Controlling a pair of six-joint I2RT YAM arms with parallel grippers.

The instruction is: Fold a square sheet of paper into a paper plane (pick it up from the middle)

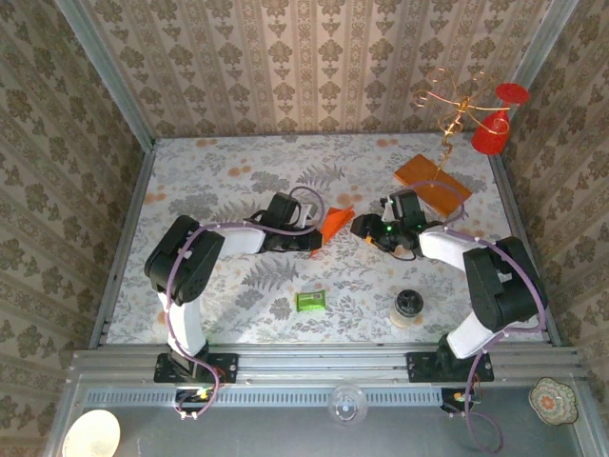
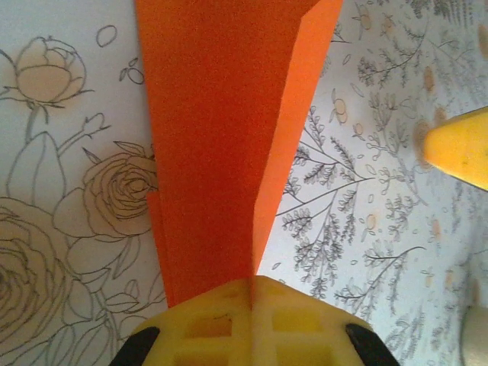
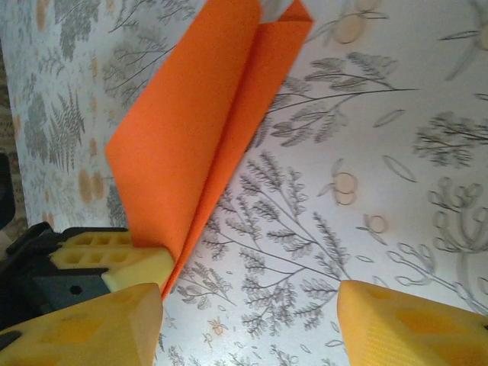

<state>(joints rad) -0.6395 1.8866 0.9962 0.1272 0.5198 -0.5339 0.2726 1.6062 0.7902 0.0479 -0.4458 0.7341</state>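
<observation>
**Folded Orange Paper Pinched by Left Claw**

A narrow, folded bright orange paper sheet point(image 2: 213, 130) is gripped at one end by the clenched left claw point(image 2: 252, 301), over the floral-patterned table point(image 2: 69, 191). Its far end is cut off in the left wrist view. The right claw point(image 3: 248, 324) is seen released beside it, grasping nothing.

The left hand point(image 1: 311, 232) pinches the folded orange paper plane point(image 1: 336, 223), near the right hand point(image 1: 365, 228).
</observation>
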